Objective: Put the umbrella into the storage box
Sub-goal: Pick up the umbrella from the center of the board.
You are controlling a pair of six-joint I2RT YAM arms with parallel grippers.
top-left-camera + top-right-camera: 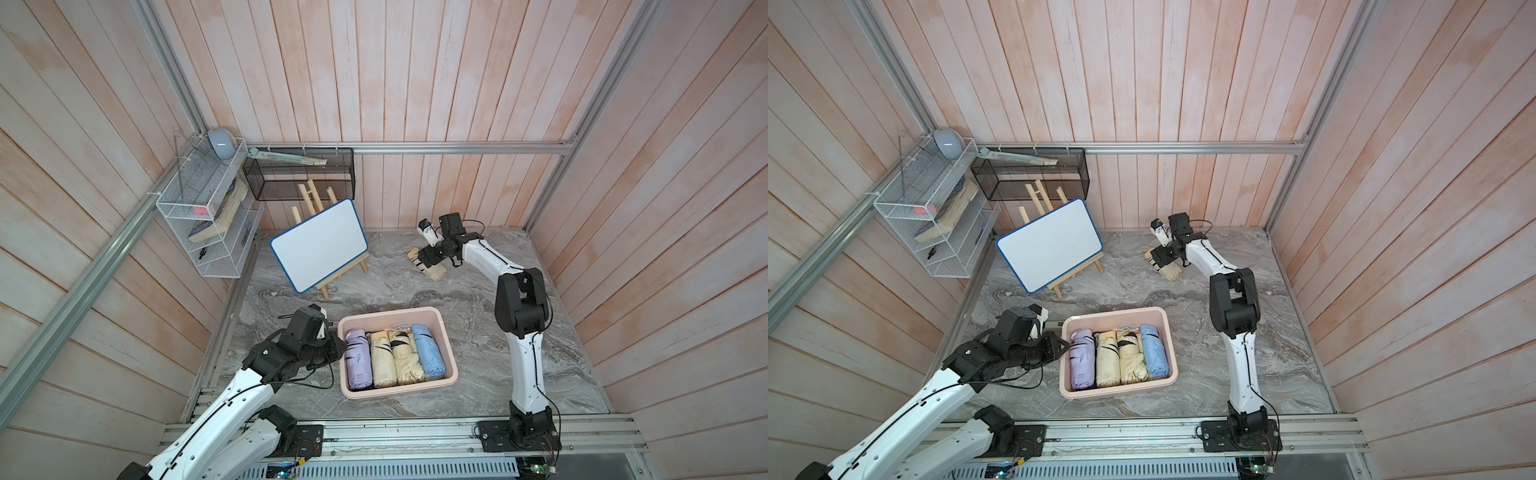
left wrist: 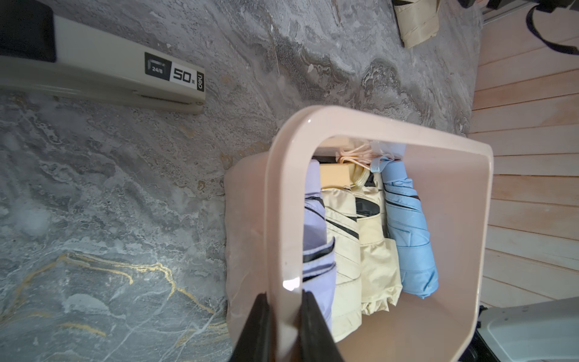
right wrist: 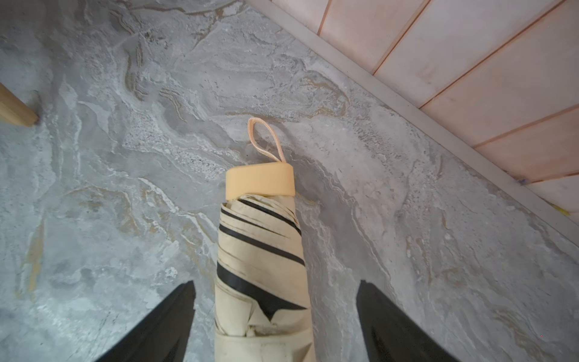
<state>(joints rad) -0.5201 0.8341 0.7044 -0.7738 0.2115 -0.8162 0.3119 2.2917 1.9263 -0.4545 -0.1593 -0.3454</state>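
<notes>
Left claw (image 2: pixel 284 296): reached in low, pinched tight on the box (image 2: pixel 376 123) rim.
Right claw (image 3: pixel 275 283): arm stretched far, jaws wide astride the umbrella (image 3: pixel 260 244).

The umbrella (image 3: pixel 260 250), folded cream fabric with black stripes (peach handle cap, small wrist loop), lay flat on the marble tabletop (image 1: pixel 498 374), well apart from the storage box (image 1: pixel 390 314), a pale pink tub holding four folded umbrellas (image 1: pixel 382 357) side by side.

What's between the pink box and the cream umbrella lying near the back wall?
Nothing: only bare marble table lies between the box and the umbrella, as seen in both top views.
</notes>
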